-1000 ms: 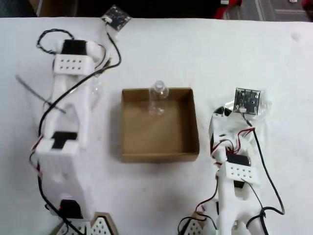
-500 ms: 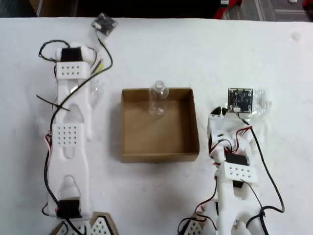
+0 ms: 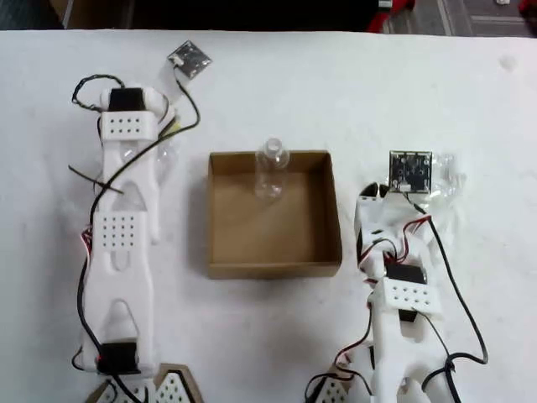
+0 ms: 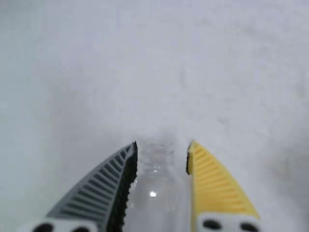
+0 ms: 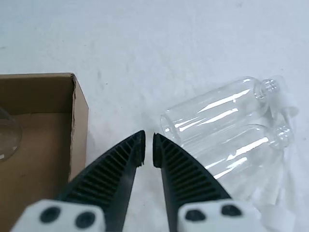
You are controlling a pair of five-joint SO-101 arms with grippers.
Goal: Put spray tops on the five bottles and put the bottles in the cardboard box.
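A clear bottle with a bare open neck sits between the grey and yellow fingers of my left gripper, which is shut on it over the white table. In the high view this arm lies stretched along the table's left side, with clear plastic showing beside its wrist. The cardboard box sits in the middle, and a clear bottle stands against its back wall. My right gripper is shut on nothing, just right of the box. Two clear bottles lie side by side beyond it.
White spray-top parts lie by the necks of the two lying bottles. Cables trail from both arms, and the right arm stands close to the box's right wall. Bare white table stretches behind the box.
The left arm has unfolded and now lies stretched out flat, its wrist shifting slightly. The right arm's wrist moved a little to the left, then held still.
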